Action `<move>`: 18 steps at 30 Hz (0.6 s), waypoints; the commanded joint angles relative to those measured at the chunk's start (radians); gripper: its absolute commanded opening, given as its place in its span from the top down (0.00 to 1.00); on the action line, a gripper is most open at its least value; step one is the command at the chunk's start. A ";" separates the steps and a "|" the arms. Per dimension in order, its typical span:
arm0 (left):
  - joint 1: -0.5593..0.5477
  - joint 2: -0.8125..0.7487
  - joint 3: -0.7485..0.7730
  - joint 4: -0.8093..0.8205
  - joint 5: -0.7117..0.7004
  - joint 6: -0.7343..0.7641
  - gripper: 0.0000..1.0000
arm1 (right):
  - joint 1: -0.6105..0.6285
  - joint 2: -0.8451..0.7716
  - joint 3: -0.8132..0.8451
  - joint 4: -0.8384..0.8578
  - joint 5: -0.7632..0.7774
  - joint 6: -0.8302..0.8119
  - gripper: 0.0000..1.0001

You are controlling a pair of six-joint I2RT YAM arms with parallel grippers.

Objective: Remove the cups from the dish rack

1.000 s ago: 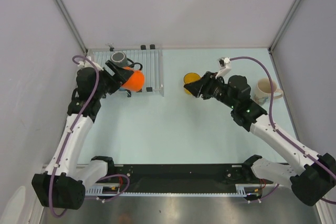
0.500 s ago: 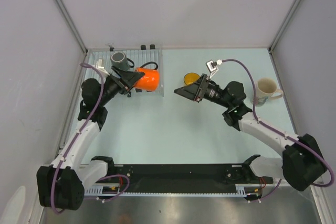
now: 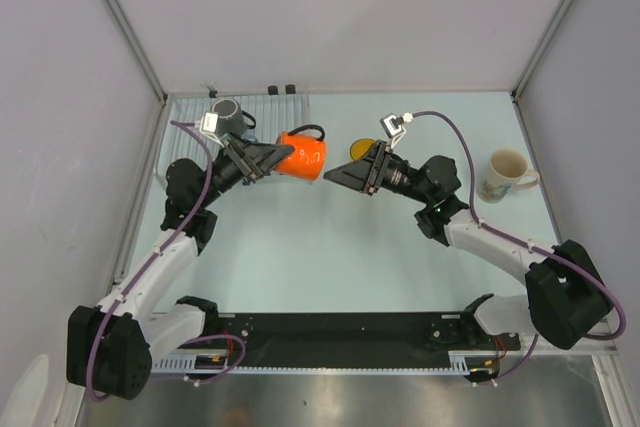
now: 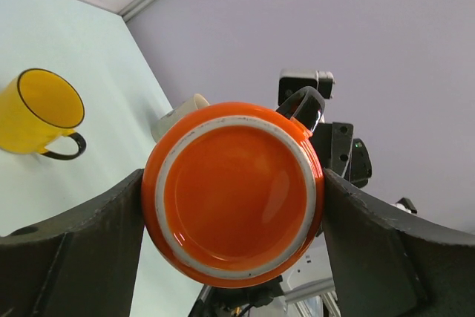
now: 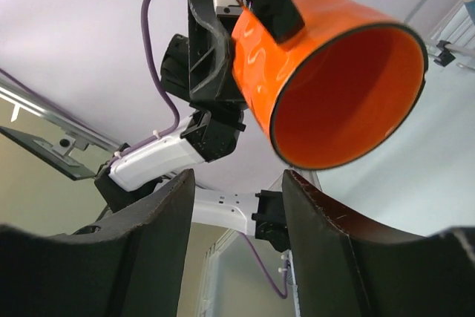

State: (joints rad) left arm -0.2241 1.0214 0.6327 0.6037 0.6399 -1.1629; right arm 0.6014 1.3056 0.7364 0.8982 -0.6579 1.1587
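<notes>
Orange cup (image 3: 302,155) swung right — one of four, apparently.

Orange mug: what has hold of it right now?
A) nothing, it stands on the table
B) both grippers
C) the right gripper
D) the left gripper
D: in the left wrist view the orange mug sits clamped between the fingers of the left gripper, while the right gripper is open, facing the mug's mouth and holding nothing.
</notes>
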 commanded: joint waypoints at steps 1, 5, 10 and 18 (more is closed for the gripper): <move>-0.038 -0.014 0.002 0.107 -0.008 -0.014 1.00 | 0.000 0.038 0.055 0.068 0.000 -0.017 0.44; -0.061 -0.021 -0.007 0.090 -0.019 -0.001 1.00 | 0.005 0.079 0.075 0.091 0.004 -0.021 0.44; -0.084 -0.026 -0.016 0.077 -0.023 0.009 0.99 | 0.011 0.127 0.104 0.131 0.007 -0.002 0.45; -0.107 -0.014 -0.022 0.067 -0.032 0.020 1.00 | 0.050 0.201 0.149 0.222 -0.016 0.062 0.48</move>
State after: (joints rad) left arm -0.3157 1.0218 0.6006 0.5812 0.6296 -1.1530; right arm 0.6308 1.4845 0.8337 1.0065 -0.6559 1.1854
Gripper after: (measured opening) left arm 0.853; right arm 0.536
